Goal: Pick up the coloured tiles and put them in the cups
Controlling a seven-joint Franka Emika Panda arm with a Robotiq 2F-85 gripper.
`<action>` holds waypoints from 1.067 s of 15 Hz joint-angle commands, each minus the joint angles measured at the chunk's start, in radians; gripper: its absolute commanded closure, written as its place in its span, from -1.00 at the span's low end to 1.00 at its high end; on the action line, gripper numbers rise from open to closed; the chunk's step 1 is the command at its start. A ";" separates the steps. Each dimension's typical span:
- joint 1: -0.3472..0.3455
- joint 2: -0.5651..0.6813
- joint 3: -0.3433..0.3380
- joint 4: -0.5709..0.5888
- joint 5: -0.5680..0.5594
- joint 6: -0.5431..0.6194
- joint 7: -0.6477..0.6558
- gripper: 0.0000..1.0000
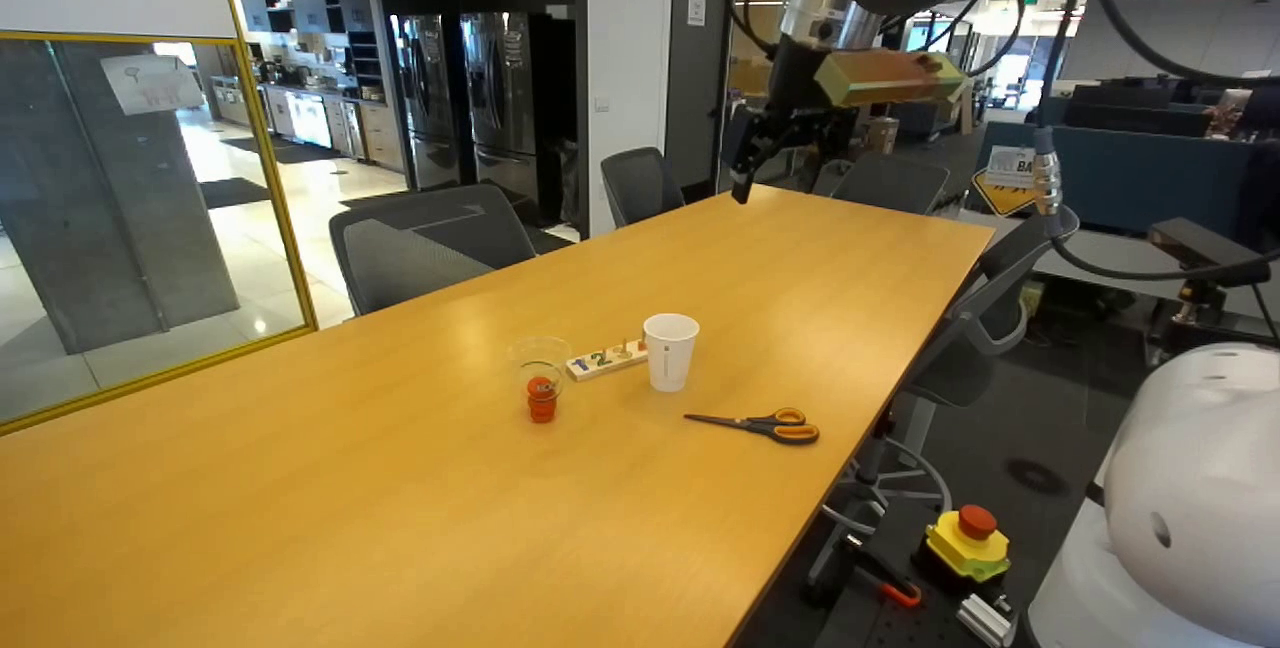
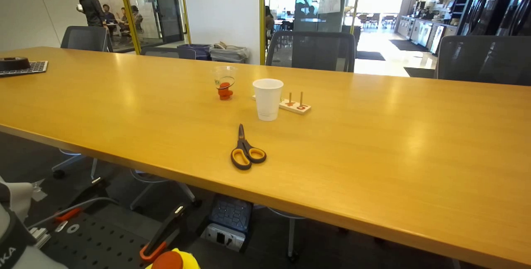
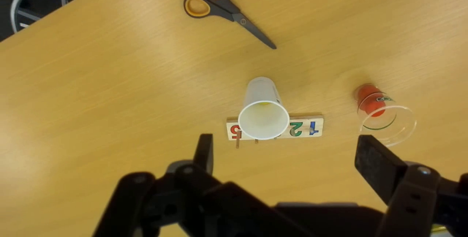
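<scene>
The black two-fingered gripper stands wide. Small red tiles lie in a clear plastic cup, near a tapered white cup.

Wrist view: close behind black two-fingered gripper, looking steeply down on white opaque cup. In an exterior view: set well apart from the gripper, facing obliquely along honey-coloured wooden table. In an exterior view: facing across the table's width, over orange-handled dark scissors. Shared in both exterior views: cup and table below gripper.
</scene>
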State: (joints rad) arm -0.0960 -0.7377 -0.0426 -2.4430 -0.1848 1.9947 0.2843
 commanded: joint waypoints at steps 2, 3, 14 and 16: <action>-0.007 -0.104 -0.033 -0.092 0.031 -0.047 -0.131 -1.00; -0.003 -0.118 -0.040 -0.116 0.035 -0.056 -0.154 -1.00; -0.015 -0.212 -0.059 -0.234 0.036 -0.121 -0.229 -1.00; -0.016 -0.224 -0.062 -0.241 0.036 -0.123 -0.230 -1.00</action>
State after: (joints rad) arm -0.1001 -0.9117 -0.1006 -2.6681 -0.1708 1.8849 0.0841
